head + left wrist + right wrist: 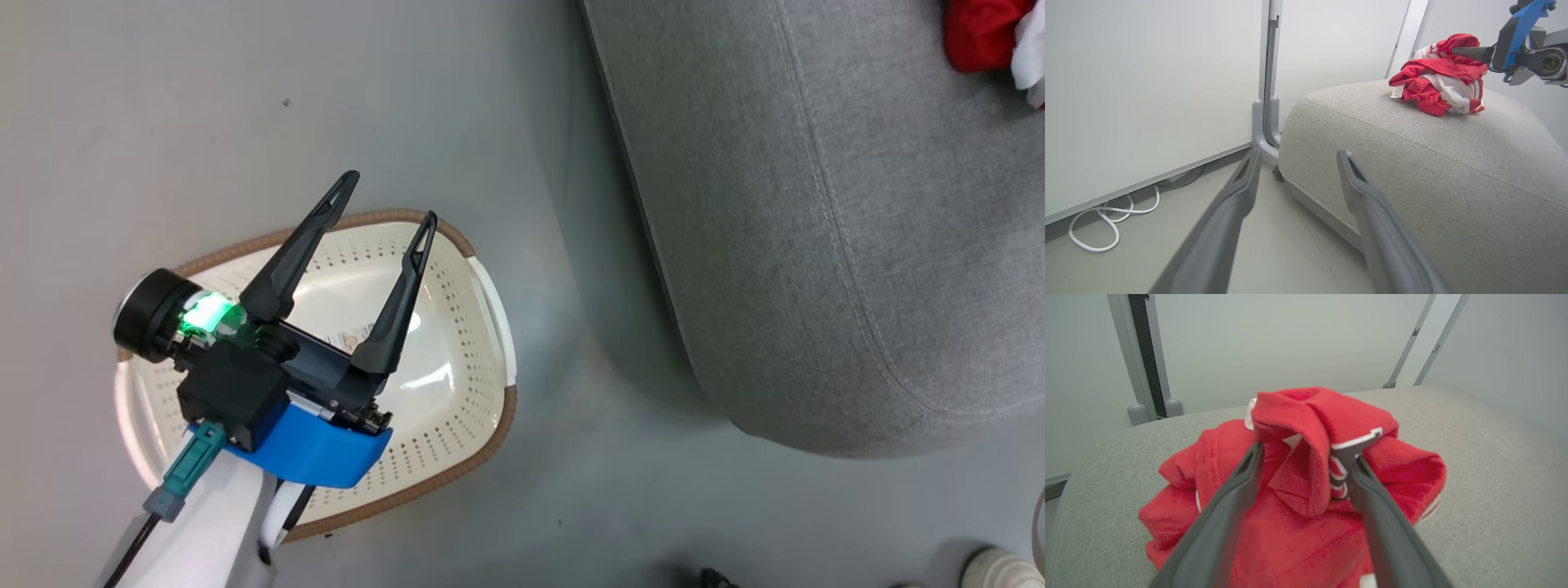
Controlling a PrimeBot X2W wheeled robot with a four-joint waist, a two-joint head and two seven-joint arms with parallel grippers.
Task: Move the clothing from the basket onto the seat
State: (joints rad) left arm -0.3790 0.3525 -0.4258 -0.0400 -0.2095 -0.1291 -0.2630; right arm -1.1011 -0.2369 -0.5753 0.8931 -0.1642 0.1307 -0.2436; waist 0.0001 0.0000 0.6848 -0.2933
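Note:
The clothing [1441, 77] lies in a crumpled red and white heap on top of the light grey seat [1412, 163]. In the right wrist view my right gripper [1301, 451] stands open over the clothing [1298, 416], with a raised red fold loose between its fingers. From the left wrist view the right gripper [1457, 50] touches the top of the heap. My left gripper [390, 196] hangs open above the cream basket [457, 392], whose bare bottom shows. A corner of the clothing [980, 33] shows at the top right of the seat [816, 204].
Grey floor surrounds the basket and the seat. A white cable [1106, 220] lies coiled on the floor by the white wall panel, next to a grey post [1267, 81]. A round whitish object [996, 567] is at the lower right edge.

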